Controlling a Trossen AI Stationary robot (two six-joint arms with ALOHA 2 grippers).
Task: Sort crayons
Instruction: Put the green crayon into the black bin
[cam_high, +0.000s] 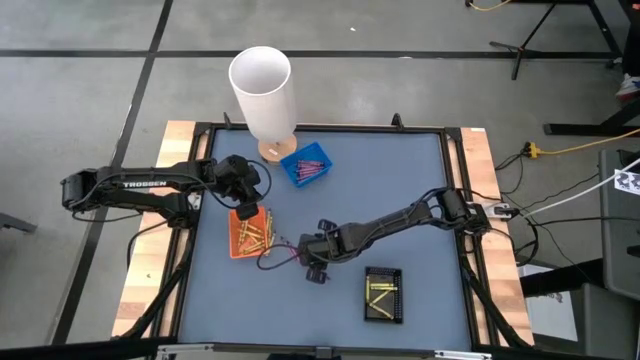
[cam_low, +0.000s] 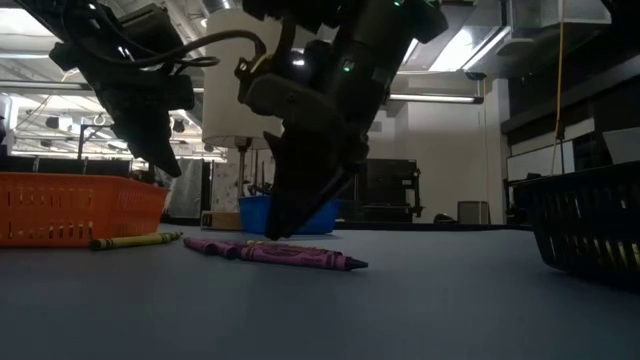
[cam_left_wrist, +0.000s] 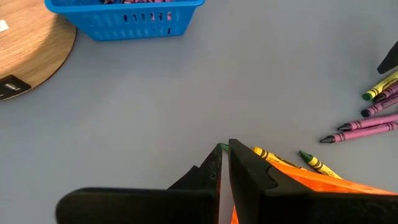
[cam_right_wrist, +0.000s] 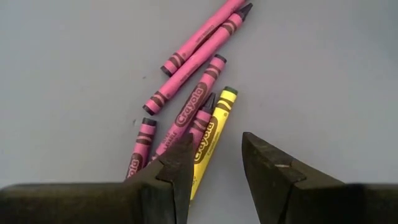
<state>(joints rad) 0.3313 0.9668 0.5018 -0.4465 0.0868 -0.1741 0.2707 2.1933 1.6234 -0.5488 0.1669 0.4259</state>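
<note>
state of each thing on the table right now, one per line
left hand: shut, empty, over the orange tray's edge
right hand: open, low over the loose crayons, holding nothing
loose crayons: pink ones and some yellow, lying flat on the mat
orange tray: holds several yellow crayons
blue tray: holds pink crayons
black tray: holds a few yellow crayons
white cylinder: upright on a round wooden base

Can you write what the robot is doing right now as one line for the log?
left gripper: shut, over orange tray | right gripper: open, low over loose pink crayons and a yellow crayon | nothing held
</note>
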